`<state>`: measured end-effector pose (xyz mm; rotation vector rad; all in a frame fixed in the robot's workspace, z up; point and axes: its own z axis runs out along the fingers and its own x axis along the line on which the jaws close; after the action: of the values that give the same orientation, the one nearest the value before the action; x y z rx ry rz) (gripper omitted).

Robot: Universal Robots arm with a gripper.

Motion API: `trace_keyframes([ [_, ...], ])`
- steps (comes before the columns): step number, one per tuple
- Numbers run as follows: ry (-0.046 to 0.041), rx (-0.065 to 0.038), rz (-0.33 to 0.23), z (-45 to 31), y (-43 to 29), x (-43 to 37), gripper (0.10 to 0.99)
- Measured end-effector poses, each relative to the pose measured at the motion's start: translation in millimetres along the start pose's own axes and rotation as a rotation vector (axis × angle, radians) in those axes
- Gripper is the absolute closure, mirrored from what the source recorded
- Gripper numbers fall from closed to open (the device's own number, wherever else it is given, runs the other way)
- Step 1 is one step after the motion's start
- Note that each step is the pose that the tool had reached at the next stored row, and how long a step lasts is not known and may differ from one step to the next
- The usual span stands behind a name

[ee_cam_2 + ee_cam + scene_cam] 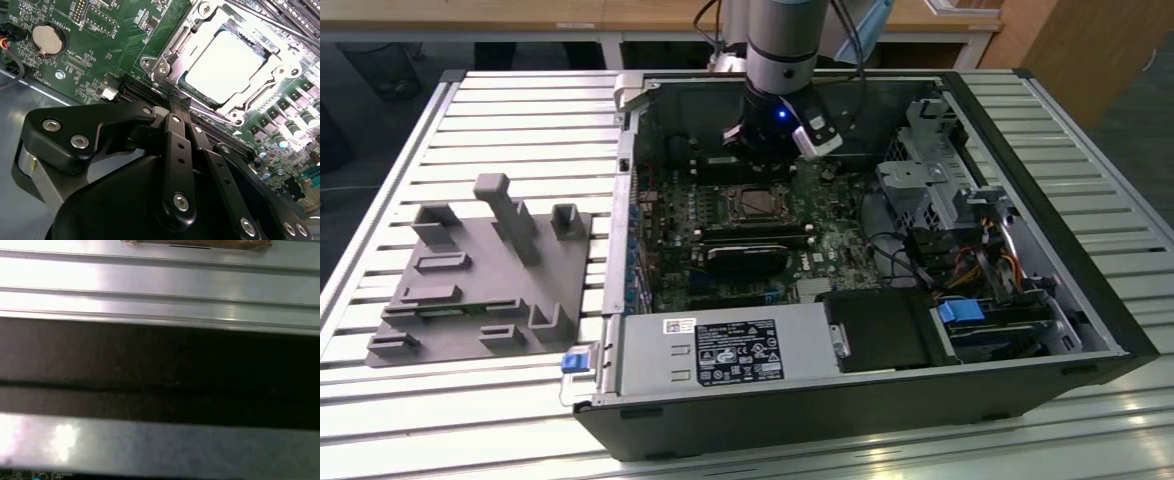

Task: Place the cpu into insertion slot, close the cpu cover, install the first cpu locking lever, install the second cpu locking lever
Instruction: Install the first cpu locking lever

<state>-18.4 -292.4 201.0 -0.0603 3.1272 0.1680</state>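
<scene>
My pincer hangs inside the open computer case, low over the motherboard. In the exterior view it sits at about twelve o'clock from the insertion slot, just beside it and not touching. In the second wrist view my black fingers run side by side with their tips drawn together, nothing between them, and they end just short of the socket's metal rim.

The cpu lies flat in the insertion slot, its silvery top bright under the light. The cpu cover is down around it as a thin metal frame, with the chip showing through the centre cutout. I cannot tell whether the locking levers are latched.

A round coin cell sits on the green board, at about nine o'clock from the socket in that view. In the exterior view the case rests on a ribbed metal tabletop, and a grey fixture block stands on the slats at nine o'clock from the case, close beside it.
</scene>
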Motion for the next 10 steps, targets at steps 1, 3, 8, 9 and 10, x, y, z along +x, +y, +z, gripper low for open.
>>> trace_keyframes([
  [1, 0.0001, 0.000, 0.000, 0.3, -0.1, -0.1, 0.980],
  [3, 0.0002, 0.000, 0.000, 0.4, -0.1, -0.3, 0.980],
  [8, -0.0001, 0.000, 0.000, 0.5, 0.0, -0.5, 0.980],
  [9, 0.0000, 0.000, 0.000, 0.3, 0.0, -0.5, 0.980],
  [10, -0.0001, 0.000, 0.000, 0.1, 0.0, -0.5, 0.980],
])
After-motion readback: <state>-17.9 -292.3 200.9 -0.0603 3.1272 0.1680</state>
